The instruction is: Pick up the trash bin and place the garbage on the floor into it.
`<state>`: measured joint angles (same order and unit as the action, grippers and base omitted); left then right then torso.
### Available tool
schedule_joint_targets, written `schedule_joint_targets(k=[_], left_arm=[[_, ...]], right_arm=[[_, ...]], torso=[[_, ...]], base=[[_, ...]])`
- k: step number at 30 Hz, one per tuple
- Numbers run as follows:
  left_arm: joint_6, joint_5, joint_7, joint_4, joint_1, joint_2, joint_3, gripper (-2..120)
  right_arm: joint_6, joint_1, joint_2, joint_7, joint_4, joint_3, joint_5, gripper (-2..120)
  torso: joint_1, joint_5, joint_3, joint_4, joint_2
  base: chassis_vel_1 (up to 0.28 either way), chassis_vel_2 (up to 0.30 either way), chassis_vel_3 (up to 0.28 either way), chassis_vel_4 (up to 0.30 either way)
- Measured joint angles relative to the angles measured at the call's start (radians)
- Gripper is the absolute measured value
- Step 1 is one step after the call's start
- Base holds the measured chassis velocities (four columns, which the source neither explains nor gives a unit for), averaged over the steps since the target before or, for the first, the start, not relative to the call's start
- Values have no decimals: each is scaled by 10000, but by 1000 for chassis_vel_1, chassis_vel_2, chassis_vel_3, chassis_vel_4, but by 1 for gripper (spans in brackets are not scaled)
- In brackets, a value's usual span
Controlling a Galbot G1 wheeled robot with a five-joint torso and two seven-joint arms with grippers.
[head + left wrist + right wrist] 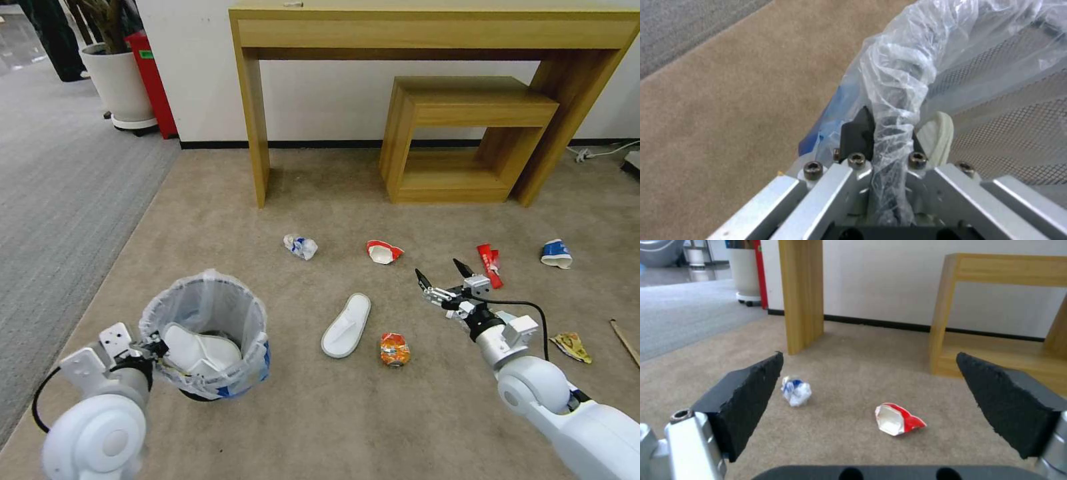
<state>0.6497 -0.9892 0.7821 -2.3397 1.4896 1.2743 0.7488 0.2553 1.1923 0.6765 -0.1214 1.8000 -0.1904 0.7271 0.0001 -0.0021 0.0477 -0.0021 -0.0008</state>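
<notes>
My left gripper [157, 349] [889, 133] is shut on the near rim of the trash bin [207, 303] [902, 66], whose crinkly bag folds over the edge. A white slipper [200, 351] [939, 139] lies inside it. My right gripper [441, 272] [869, 356] hangs open and empty over the floor [267, 427], close to a crushed red-white cup [383, 251] [898, 418]. Other garbage lies around: a crumpled blue-white plastic wrapper, a second white slipper [346, 325], a crushed orange can [395, 349], a red wrapper [490, 265], a blue-white cup [556, 254], a yellow wrapper [571, 346] and a wooden stick [625, 341].
A tall wooden desk [253, 120] and a low wooden side table [460, 133] stand against the back wall. A white planter [120, 83] and a red box [155, 80] sit at the back left. Grey ribbed carpet [60, 200] borders the left side.
</notes>
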Motion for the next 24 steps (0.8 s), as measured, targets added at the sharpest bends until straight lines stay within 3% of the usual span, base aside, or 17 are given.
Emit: schedule_joint_targets(k=[7,24], left_arm=[[41,-405,117,-275,14,-201,387,1],[112,-538,291,-366,67,-125,423,1]], right_arm=[[-48,461,-25,0,122,-417,-153,98],[-88,1068,-20,0,185,-833,-437,96]], torso=[[0,0,0,0,1],[0,0,0,0,1]], base=[[0,0,0,0],[0,0,0,0]])
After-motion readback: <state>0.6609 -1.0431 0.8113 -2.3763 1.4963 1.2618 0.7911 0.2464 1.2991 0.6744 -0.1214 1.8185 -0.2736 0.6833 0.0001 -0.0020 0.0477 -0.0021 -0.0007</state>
